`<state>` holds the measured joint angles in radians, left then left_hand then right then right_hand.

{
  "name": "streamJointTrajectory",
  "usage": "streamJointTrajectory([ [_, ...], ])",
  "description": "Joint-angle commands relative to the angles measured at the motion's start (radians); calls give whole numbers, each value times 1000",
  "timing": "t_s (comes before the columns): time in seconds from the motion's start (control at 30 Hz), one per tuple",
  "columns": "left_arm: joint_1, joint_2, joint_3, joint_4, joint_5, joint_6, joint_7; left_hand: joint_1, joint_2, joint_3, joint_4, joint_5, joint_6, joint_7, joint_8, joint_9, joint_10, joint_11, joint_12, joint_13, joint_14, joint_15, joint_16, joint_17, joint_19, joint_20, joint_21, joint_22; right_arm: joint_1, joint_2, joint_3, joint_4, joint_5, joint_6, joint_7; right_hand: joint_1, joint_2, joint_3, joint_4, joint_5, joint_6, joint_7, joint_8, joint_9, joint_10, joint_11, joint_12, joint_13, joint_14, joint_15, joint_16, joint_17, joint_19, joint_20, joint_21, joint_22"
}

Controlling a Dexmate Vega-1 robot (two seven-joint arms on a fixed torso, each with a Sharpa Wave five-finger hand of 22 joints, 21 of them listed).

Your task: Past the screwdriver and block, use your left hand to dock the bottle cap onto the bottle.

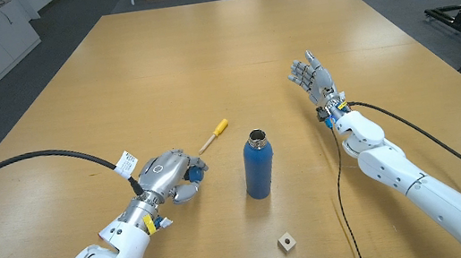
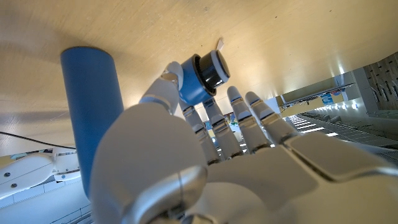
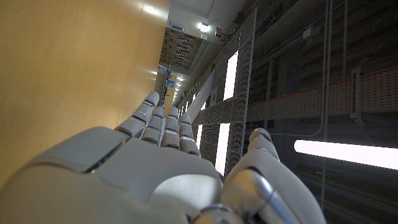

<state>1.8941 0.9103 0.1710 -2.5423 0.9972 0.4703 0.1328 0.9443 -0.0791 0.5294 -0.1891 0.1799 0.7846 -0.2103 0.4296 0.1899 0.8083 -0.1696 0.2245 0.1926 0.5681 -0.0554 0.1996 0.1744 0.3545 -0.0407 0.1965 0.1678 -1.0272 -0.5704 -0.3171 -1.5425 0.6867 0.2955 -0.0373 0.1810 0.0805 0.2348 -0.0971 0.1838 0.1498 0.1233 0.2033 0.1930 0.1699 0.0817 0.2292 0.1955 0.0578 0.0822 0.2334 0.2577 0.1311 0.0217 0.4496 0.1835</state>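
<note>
1. Left hand [image 1: 169, 175] pinches the bottle cap [image 2: 202, 78] beside the bottle [image 1: 257, 165], mid-desk.
2. Cap looks light, rigid, smooth; grip its sides.
3. Right hand [image 1: 312, 75] is spread and holds nothing.

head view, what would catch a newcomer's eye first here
The blue bottle stands upright and uncapped near the table's middle. Just to its left, the left hand holds the blue bottle cap in its fingers. The right hand waits open on the far right, holding nothing.
</note>
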Motion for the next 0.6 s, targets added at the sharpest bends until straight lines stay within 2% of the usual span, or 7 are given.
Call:
streamJointTrajectory([
  [0.03, 21, -23, -35, -29, 2, -14, 45, 5, 23, 29, 19, 7, 11, 1, 5, 1, 79, -46, 6, 7, 11, -169, -2, 5, 6, -73, -2, 2, -9, -4, 8, -7, 3, 6, -2, -2, 8, -1, -6, -4, 5, -2, -1, 3, 5, 1, 0, 2, 6, 3, -2, 4, 5, 3, -4, 4],
  [0.4, 21, -67, -60, -34, -38, -53, 77, 7, 24, 33, 18, 7, 15, 0, 4, 1, 86, -46, 5, 7, 17, -169, -3, 5, 10, -76, -2, 2, -12, -3, 10, -6, 6, 9, -1, -1, 8, -2, -6, -4, 6, -2, -1, 3, 5, 1, 0, 2, 7, 2, -2, 4, 6, 2, -6, 4],
  [0.6, 19, -93, -78, -25, -93, -108, 118, 8, 25, 35, 18, 8, 20, 1, 4, 1, 89, -46, 4, 7, 21, -169, -3, 5, 11, -77, -2, 2, -11, -2, 8, -4, 3, 11, 1, -1, 8, -2, -6, -4, 6, -1, -1, 3, 6, 3, 0, 2, 8, 3, -2, 4, 6, 2, -8, 4],
])
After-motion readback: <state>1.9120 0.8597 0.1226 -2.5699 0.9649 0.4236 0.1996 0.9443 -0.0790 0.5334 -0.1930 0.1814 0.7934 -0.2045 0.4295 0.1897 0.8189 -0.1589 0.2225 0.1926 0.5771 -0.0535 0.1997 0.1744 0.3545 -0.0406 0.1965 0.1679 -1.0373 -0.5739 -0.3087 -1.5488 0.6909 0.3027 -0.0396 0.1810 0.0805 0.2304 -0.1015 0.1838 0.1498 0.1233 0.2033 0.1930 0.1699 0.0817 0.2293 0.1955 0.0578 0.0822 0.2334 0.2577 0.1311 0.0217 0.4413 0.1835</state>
